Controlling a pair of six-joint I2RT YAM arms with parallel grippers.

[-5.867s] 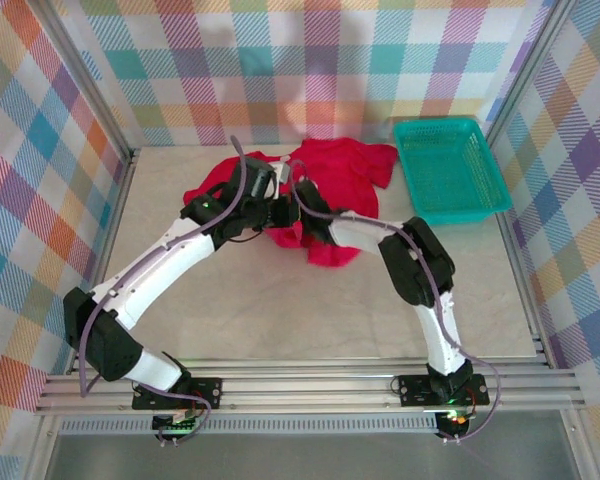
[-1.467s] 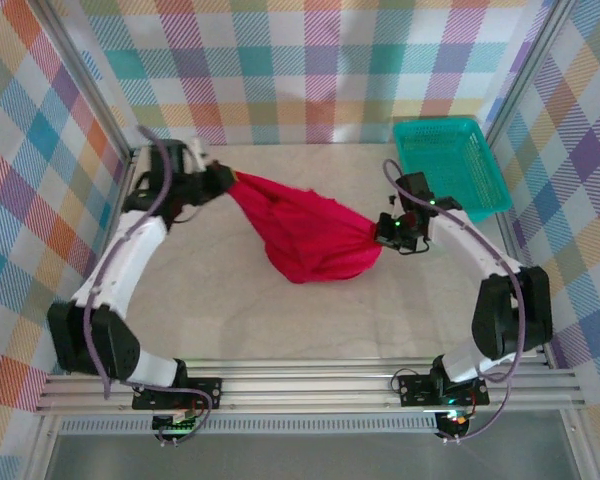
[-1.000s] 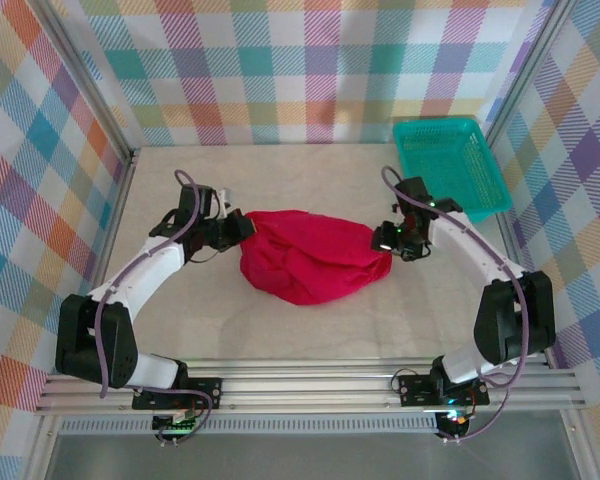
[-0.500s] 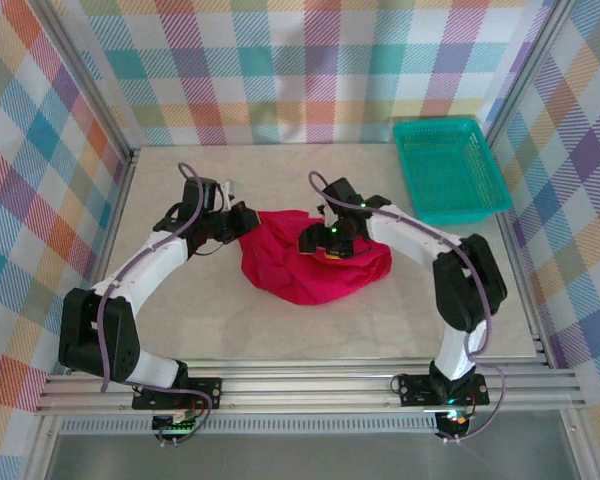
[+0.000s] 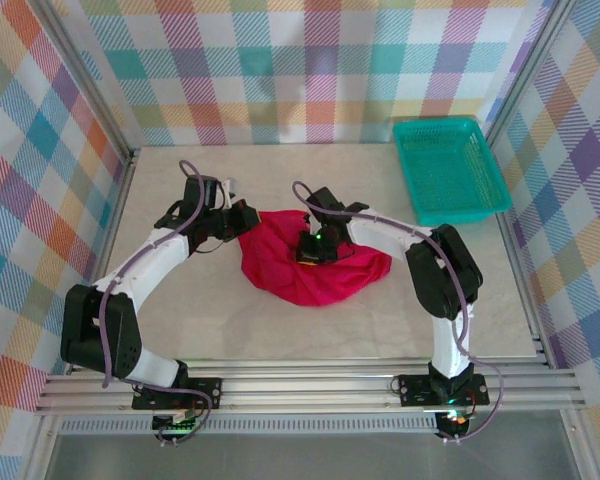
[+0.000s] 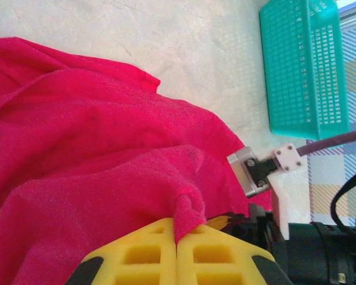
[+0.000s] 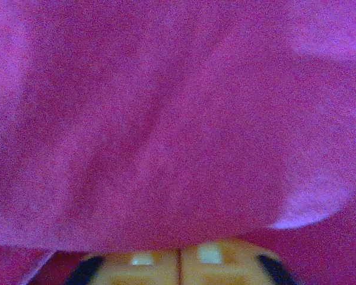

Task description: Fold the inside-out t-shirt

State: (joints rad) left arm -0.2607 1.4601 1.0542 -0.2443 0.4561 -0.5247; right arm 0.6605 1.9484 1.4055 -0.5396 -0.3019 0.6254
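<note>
The bunched t-shirt lies crosswise on the worktop, left pincer clenched on its left edge, right pincer clenched mid-cloth.

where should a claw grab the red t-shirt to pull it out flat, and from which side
Grip the pointed corner at the t-shirt's right end, coming in low from the right. It lies thin on the table, clear of the bunched middle, and sits opposite the edge the left claw pinches, so pulling should stretch the cloth.
</note>
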